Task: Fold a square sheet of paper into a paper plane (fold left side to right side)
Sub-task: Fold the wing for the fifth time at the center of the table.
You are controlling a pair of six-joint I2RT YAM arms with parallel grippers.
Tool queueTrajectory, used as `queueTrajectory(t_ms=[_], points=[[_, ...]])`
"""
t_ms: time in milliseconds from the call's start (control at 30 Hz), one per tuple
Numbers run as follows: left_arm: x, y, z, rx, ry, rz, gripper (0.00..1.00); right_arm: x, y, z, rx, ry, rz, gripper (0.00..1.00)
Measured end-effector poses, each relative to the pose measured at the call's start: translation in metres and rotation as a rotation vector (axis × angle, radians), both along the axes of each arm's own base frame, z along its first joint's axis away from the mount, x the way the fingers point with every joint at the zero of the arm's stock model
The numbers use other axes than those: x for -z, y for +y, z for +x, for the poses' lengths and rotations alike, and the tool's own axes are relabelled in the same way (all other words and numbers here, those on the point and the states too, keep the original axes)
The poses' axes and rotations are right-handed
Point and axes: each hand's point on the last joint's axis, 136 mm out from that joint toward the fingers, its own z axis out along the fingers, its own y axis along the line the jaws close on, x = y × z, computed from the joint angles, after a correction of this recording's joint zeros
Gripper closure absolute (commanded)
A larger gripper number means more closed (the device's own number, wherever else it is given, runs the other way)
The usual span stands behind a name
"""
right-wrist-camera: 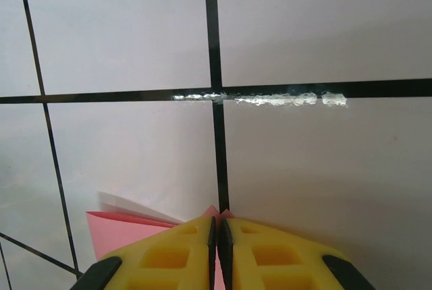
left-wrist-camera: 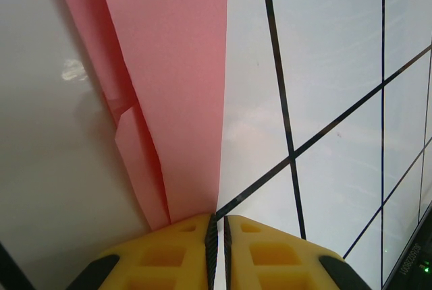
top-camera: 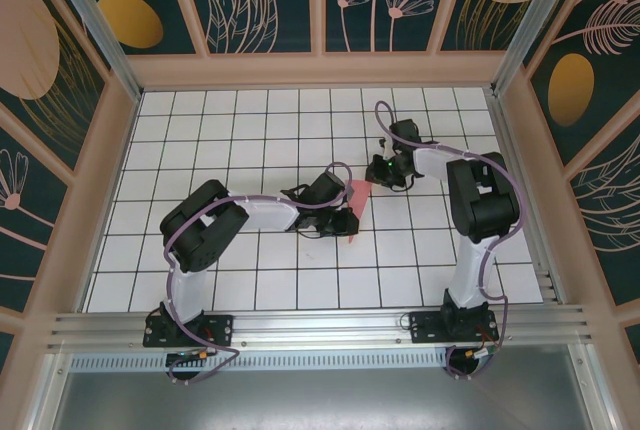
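The pink sheet of paper [top-camera: 358, 197] is creased into a slim pointed shape and lies mid-table between my two grippers. In the left wrist view the paper [left-wrist-camera: 175, 88] runs as a long layered strip from the jaws to the top edge, one flap overlapping another. My left gripper [left-wrist-camera: 218, 226] is shut on its near end, and from above this gripper [top-camera: 345, 221] sits at the paper's lower left. My right gripper [right-wrist-camera: 217, 230] is shut on a pink tip, with more of the paper [right-wrist-camera: 121, 233] to its left. From above the right gripper [top-camera: 378, 173] is at the paper's upper right.
The white tabletop [top-camera: 250, 130] carries a black grid. Wooden walls [top-camera: 110, 150] enclose it on three sides and a metal rail [top-camera: 320, 325] runs along the near edge. A scuffed shiny patch [right-wrist-camera: 260, 98] marks one grid line ahead of the right gripper.
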Motion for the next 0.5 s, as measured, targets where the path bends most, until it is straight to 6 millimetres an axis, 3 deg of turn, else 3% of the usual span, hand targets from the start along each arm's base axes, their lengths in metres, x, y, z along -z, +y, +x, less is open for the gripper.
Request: queueTrajectory(t_ms=[100,267,367,500], points=[[0.000,0.000,0.000,0.000,0.000,0.000,0.84,-0.003,-0.008,0.009,0.017,-0.026,-0.017,0.83],[0.000,0.000,0.000,0.000,-0.001,0.000,0.84,-0.009,-0.044,0.030,0.100,-0.088,-0.095,0.81],[0.000,0.000,0.000,0.000,-0.001,0.000,0.84,-0.028,-0.050,0.033,0.114,-0.138,-0.102,0.81],[0.000,0.000,0.000,0.000,-0.001,0.000,0.84,-0.065,-0.040,0.014,0.093,-0.210,-0.031,0.81]])
